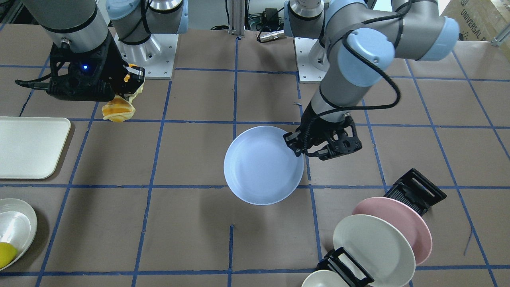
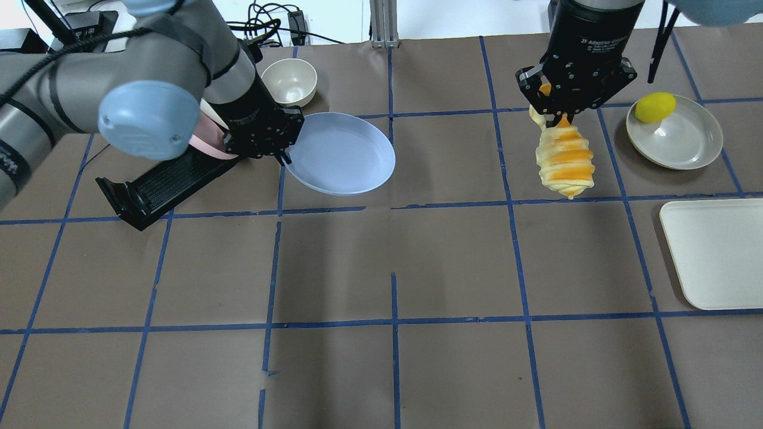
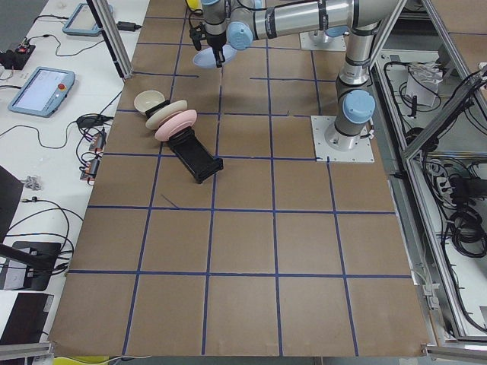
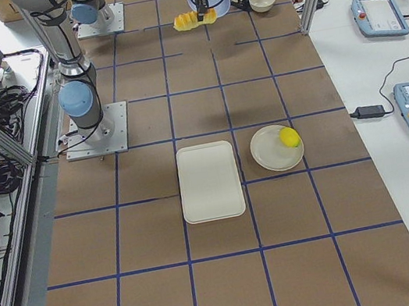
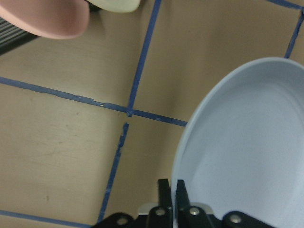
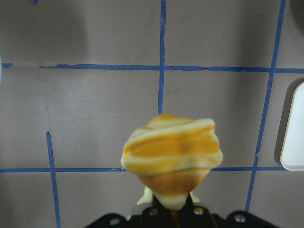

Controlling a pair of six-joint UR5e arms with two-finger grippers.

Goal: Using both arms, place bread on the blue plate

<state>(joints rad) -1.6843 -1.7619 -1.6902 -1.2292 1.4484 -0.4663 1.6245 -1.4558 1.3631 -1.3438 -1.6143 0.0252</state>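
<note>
My left gripper (image 2: 285, 156) is shut on the rim of the blue plate (image 2: 346, 154) and holds it tilted above the table; the pinch shows in the left wrist view (image 5: 172, 197) and the front view (image 1: 297, 150). The plate also shows in the front view (image 1: 261, 165) and the left wrist view (image 5: 247, 156). My right gripper (image 2: 557, 113) is shut on the top end of the bread (image 2: 565, 161), which hangs down above the table. The bread also shows in the front view (image 1: 117, 111), the right wrist view (image 6: 172, 154) and the exterior right view (image 4: 187, 20).
A black dish rack (image 2: 161, 185) holds a pink plate (image 1: 402, 223) and a cream plate (image 1: 372, 245). A small cream bowl (image 2: 289, 81) stands behind it. A cream plate (image 2: 679, 140) with a yellow lemon (image 2: 654, 107) and a white tray (image 2: 715, 253) lie on the right.
</note>
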